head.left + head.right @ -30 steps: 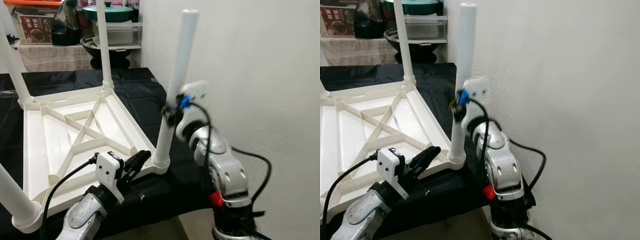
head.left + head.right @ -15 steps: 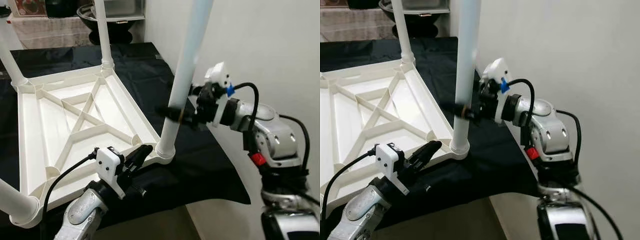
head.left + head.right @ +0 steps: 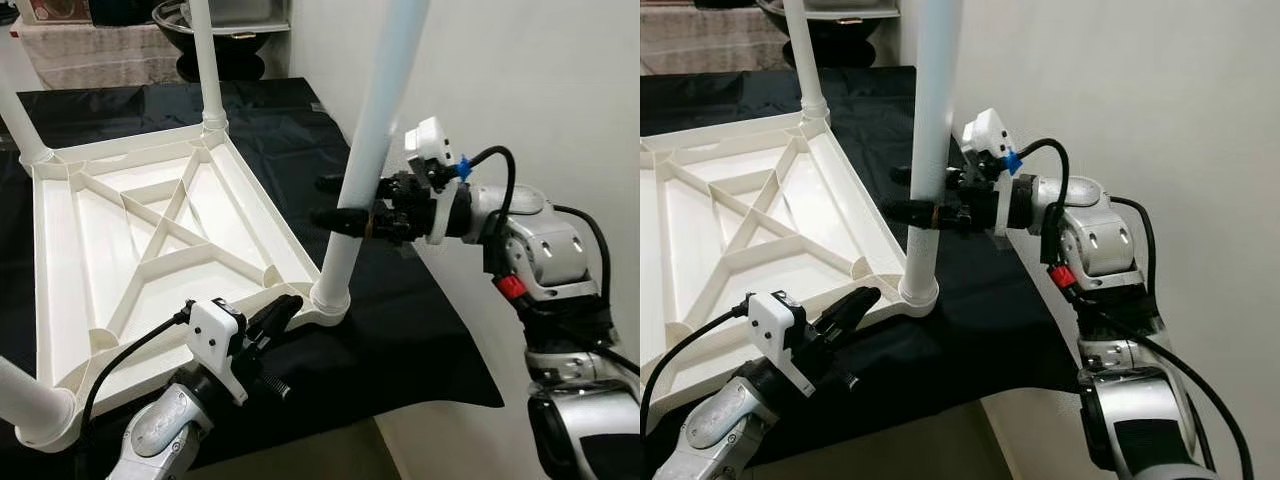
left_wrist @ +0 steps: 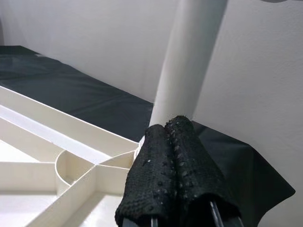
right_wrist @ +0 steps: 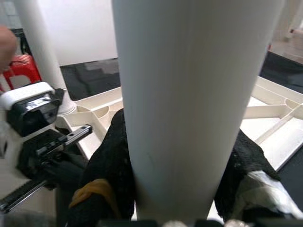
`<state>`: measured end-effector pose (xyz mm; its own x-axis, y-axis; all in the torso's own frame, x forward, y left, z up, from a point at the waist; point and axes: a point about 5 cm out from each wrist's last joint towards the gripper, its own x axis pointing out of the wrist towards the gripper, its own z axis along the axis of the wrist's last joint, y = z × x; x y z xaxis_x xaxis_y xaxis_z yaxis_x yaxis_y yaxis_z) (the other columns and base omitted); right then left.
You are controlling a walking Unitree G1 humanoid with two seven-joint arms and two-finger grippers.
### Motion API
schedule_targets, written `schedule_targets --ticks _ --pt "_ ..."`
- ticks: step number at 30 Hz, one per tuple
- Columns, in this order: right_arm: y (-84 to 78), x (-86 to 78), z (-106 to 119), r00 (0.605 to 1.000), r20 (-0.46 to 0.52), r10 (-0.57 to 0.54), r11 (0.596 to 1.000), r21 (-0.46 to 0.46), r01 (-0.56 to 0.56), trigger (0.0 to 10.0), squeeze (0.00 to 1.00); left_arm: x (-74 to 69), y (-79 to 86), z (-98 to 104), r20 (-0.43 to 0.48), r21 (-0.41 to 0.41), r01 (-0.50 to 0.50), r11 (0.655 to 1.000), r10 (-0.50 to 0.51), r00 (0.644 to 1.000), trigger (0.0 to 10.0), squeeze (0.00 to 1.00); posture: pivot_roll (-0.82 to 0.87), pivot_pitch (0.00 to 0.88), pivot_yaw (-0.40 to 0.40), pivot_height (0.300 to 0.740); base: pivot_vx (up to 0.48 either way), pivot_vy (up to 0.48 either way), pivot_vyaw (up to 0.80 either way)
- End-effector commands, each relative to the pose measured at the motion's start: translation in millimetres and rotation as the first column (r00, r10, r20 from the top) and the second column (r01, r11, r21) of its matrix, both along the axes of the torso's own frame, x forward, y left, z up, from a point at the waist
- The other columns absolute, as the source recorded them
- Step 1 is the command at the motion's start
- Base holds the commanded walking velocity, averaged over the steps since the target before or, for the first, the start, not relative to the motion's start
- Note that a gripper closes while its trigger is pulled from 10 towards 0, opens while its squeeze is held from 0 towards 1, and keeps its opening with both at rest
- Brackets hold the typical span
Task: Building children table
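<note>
Here the white children's table (image 3: 150, 260) lies upside down on a black cloth (image 3: 420, 330), its ribbed underside facing up and its legs pointing upward. The right gripper (image 3: 335, 200) is clenched around the near-right table leg (image 3: 365, 150), one black finger on each side of the tube, part-way up from its corner socket (image 3: 328, 300). The left gripper (image 3: 280, 310) has its two fingers pressed together with nothing between them, tips at the table edge just beside that socket. Another leg (image 3: 205, 60) stands at the far corner. Beyond the cloth, a dark bowl (image 3: 195, 15) sits on a shelf.
</note>
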<state>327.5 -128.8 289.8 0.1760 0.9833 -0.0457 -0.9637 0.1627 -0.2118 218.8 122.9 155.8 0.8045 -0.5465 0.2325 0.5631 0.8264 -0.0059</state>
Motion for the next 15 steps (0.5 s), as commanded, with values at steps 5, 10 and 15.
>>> schedule_targets --ticks 5,10,15 --pt "-13.7 -10.2 -2.7 0.999 0.0 -0.049 0.998 0.038 0.049 0.0 0.0 -1.4 -0.8 -0.9 -0.009 0.007 0.013 1.0 -0.013 1.0 10.0 0.0 -0.02 0.127 -0.113 0.74 0.0 0.0 0.0" --pt "4.7 -16.6 -72.5 0.715 -0.206 -0.668 0.734 -0.025 0.679 0.0 0.0 1.2 1.6 -1.9 -0.01 0.008 0.012 1.0 -0.012 1.0 10.0 0.0 -0.06 0.117 -0.109 0.74 0.0 0.0 0.0" --pt "17.8 -46.8 -123.2 0.409 -0.228 -0.883 0.456 -0.216 0.864 0.0 0.0 5.8 0.7 -3.3 -0.011 0.009 0.02 1.0 -0.02 1.0 10.0 0.0 -0.06 0.105 -0.101 0.74 0.0 0.0 0.0"
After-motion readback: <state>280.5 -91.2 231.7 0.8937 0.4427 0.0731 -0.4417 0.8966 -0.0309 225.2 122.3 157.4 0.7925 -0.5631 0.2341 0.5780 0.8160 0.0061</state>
